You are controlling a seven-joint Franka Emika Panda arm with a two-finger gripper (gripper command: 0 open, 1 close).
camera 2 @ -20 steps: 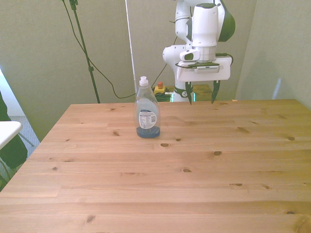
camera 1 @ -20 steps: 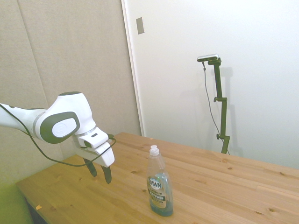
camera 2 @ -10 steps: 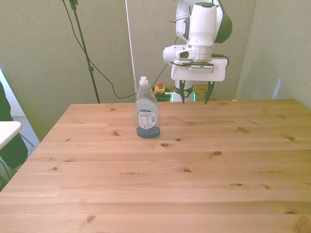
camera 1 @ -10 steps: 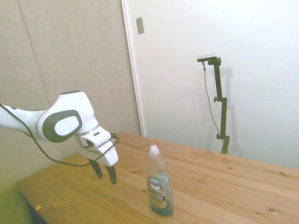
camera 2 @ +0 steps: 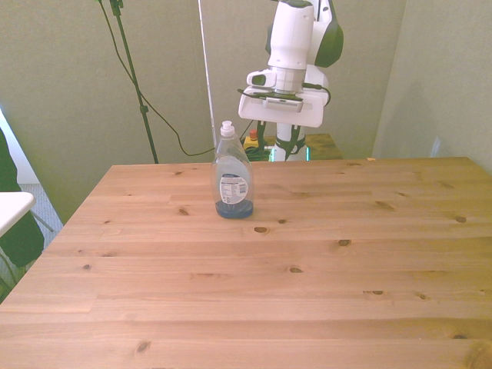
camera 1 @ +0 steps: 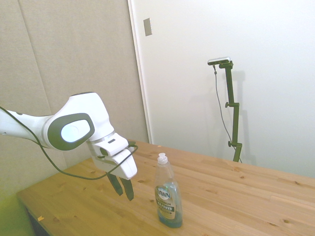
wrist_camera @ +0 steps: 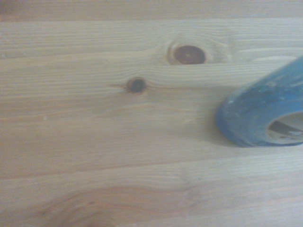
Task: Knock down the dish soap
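The dish soap (camera 1: 168,197) stands upright on the wooden table (camera 1: 236,196). It is a slim clear bottle with blue liquid, a white cap and a light label, and it also shows in the front view (camera 2: 233,178). My gripper (camera 1: 125,194) hovers just above the table, a short gap to the side view's left of the bottle, open and holding nothing. From the front, the gripper (camera 2: 280,146) hangs behind the bottle, slightly toward the front view's right. The wrist view catches the blue base of the dish soap (wrist_camera: 262,118) on the wood.
A red and yellow button box (camera 2: 251,141) sits beyond the table's far edge. A white surface (camera 2: 11,204) and a dark shape (camera 2: 19,238) lie off the front view's left edge. Bare wood stretches across the table (camera 2: 307,292) in front of the bottle.
The arm has swung toward the front view's left, closing most of the gap to the bottle. The bottle has not moved.
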